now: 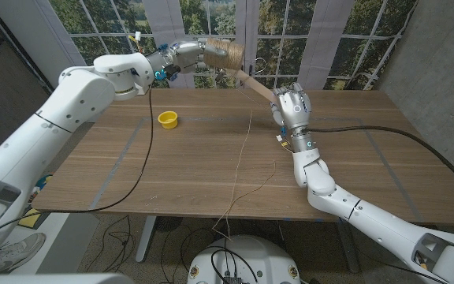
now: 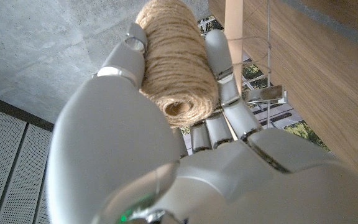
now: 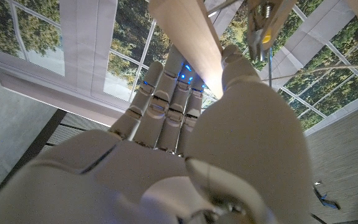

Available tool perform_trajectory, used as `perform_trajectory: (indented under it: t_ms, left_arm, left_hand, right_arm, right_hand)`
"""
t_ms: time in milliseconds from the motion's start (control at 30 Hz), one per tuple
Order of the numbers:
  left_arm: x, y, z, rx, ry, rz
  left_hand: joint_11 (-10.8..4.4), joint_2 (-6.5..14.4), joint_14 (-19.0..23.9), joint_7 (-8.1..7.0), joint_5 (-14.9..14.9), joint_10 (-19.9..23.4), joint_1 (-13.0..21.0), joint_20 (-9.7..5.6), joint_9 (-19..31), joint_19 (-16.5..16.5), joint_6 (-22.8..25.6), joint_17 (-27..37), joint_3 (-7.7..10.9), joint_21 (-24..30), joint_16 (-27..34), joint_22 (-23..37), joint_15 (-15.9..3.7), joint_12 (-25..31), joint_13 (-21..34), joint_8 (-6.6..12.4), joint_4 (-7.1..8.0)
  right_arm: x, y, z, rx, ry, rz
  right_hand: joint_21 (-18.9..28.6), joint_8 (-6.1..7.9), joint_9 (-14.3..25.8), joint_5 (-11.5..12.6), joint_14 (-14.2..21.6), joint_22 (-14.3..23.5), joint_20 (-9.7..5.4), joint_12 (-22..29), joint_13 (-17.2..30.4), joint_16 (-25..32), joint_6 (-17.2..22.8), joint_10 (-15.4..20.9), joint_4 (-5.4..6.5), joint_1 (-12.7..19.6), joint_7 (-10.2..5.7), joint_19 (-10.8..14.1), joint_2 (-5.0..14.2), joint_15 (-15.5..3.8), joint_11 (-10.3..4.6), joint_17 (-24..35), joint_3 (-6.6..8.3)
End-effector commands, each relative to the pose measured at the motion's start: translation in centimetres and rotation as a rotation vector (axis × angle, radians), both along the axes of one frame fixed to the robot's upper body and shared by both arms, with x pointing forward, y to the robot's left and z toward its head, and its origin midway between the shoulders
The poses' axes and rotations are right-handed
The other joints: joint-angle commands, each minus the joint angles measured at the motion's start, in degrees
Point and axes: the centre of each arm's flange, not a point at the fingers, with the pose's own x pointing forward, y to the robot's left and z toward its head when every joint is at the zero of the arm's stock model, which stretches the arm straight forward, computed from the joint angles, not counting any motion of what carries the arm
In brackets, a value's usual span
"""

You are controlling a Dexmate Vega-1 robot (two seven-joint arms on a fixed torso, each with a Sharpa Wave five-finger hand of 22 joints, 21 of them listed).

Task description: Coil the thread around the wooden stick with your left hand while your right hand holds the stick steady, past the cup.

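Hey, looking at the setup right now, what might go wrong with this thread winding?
1. The thread trails loose across the table and over its near edge; it may snag there as the left hand circles with the twine spool.
2. The right hand grips the wooden stick only at its lower end, so a pull from the spool could lever the tilted stick loose.
3. The yellow cup sits under the left arm's path; a low sweep could knock it.
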Motion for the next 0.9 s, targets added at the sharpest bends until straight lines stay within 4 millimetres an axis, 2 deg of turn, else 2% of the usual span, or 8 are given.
perform_trajectory:
  t_ms: [33,433,900]
  left_arm:
    - [0.4,1.1,-2.1,-0.034,0.013,0.027]
    - [0.4,3.1,-3.8,-0.114,-0.016,0.114]
    - [1.6,5.0,-6.4,-0.201,0.059,0.141]
  left_hand:
    - [-9.42,7.8,32.0,8.23,0.3,21.1,7.0,-7.34,0.2,-1.3,8.9,2.4,5.80,0.5,0.6,0.1,-15.91,-0.1,6.9,0.06,5.61]
    - [-9.77,7.9,32.0,7.97,0.3,21.1,6.8,-7.33,0.2,-1.4,8.9,2.4,5.79,0.6,0.5,0.1,-15.86,-0.2,7.0,0.00,5.69]
    - [-9.64,7.9,31.9,7.99,0.3,21.3,6.7,-7.33,0.2,-1.5,9.0,2.4,5.76,0.6,0.4,0.1,-15.86,-0.4,7.0,-0.02,5.73]
  right_arm:
    - [-0.1,-1.3,0.7,0.115,0.007,-0.023]
    - [-0.3,-2.2,1.0,0.174,-0.015,-0.033]
    - [-1.0,-3.7,1.4,0.282,-0.001,-0.005]
  right_hand:
    - [0.3,0.32,0.1,0.4,5.4,0.1,-7.75,0.2,-0.2,0.1,7.2,6.1,-0.29,7.5,-6.34,0.4,7.14,-6.08,-5.21,0.2,0.50]
    - [0.4,0.29,-0.1,0.6,5.9,0.1,-7.29,0.0,-0.6,0.1,7.6,6.7,-0.51,7.6,-6.02,0.7,6.87,-6.01,-4.55,0.3,0.58]
    - [0.5,0.14,-0.4,0.8,6.1,0.0,-7.13,-0.2,-0.8,0.0,7.7,6.9,-0.70,7.6,-5.73,1.0,6.62,-6.03,-4.52,0.2,0.67]
